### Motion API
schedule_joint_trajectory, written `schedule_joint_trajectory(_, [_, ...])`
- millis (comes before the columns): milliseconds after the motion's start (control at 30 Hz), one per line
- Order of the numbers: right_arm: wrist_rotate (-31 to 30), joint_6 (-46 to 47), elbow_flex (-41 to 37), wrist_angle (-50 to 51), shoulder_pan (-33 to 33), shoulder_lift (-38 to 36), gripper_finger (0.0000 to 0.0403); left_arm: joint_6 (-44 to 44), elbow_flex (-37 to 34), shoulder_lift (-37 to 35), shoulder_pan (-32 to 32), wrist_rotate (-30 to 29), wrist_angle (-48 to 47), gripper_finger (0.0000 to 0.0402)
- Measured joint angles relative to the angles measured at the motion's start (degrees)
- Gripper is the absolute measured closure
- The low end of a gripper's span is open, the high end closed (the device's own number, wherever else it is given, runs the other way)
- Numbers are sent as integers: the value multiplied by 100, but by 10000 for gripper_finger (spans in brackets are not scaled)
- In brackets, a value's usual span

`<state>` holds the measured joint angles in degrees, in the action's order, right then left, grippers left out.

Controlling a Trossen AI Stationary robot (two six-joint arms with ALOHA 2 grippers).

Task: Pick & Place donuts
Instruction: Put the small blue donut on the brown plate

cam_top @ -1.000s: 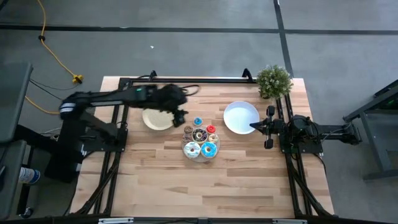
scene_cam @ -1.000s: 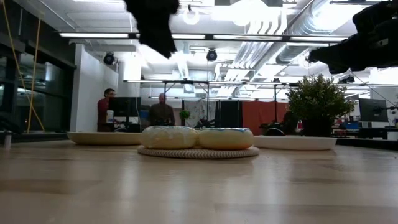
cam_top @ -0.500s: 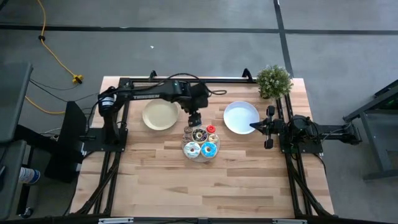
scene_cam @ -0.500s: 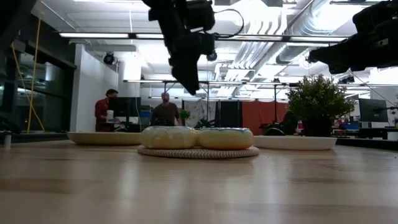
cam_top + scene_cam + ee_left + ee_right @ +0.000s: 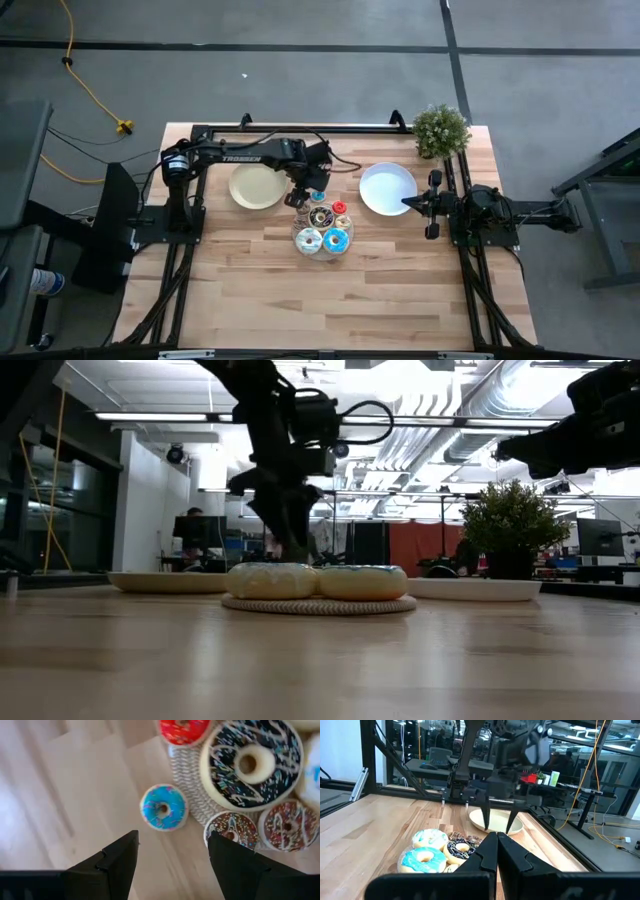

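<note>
Closest to your left gripper (image 5: pixel 170 855) is the small blue donut (image 5: pixel 163 808), lying flat on the bare counter (image 5: pixel 75 785) just beside the woven mat (image 5: pixel 187 767). It shows in line with the gap between the gripper's two dark fingers, whose jaws stand moderately wide with nothing between them. Judge it as a light, rigid toy ring with a glossy iced top: it will likely skate sideways if you nudge only one edge. Take it across the full outer width, one jaw on each side of the ring, low against the wood. You have little room on the mat side.

A step farther, at the mat's edge, sit two small brown sprinkled donuts (image 5: pixel 231 829), touching one another. Beyond them lies the large chocolate donut (image 5: pixel 252 764), broader than the small ones and probably too wide for this opening. The small red donut (image 5: pixel 182 730) sits near it.

From above, the tan plate (image 5: pixel 255 186) lies just beside the left gripper. Farther across, the white plate (image 5: pixel 386 188) lies before the right gripper (image 5: pixel 408 203), whose jaws are closed on nothing while that arm waits at the counter's right side.
</note>
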<state>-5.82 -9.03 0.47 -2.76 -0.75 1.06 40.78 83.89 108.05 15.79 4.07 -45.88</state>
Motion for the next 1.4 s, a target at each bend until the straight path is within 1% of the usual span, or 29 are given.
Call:
schedule_joint_trajectory(100, [0,0,0,0,0,0,402,455,-142,0,-2,11,274,172])
schedule_joint_trajectory(200, [0,0,0,0,0,0,402,812,-233,0,0,17,356,172])
schedule_joint_trajectory(367, [-2,1,0,0,0,0,402,893,-417,-2,50,124,732,172])
schedule_joint_trajectory(500, [0,-1,0,0,0,0,402,659,-471,66,138,182,924,172])
schedule_joint_trajectory(700, [-2,1,0,0,0,-2,402,81,-443,165,227,161,979,172])
schedule_joint_trajectory(833, [-1,0,0,0,0,-1,402,-430,-321,352,225,-38,945,172])
schedule_joint_trajectory(900, [-4,0,0,-1,0,-1,402,-795,-224,420,221,-41,860,172])
schedule_joint_trajectory(1067, [0,1,0,0,0,7,402,-2240,53,560,221,70,802,172])
schedule_joint_trajectory(1133, [-3,-1,0,-2,0,7,402,-3032,171,560,221,-9,827,172])
schedule_joint_trajectory(1200, [-2,1,0,-2,0,9,402,-4075,293,560,219,-184,706,172])
schedule_joint_trajectory(1233, [-2,-1,0,-2,0,9,402,-4528,357,560,221,-182,592,172])
schedule_joint_trajectory(1400, [-2,-1,0,0,0,9,402,-6318,517,560,220,-160,322,172])
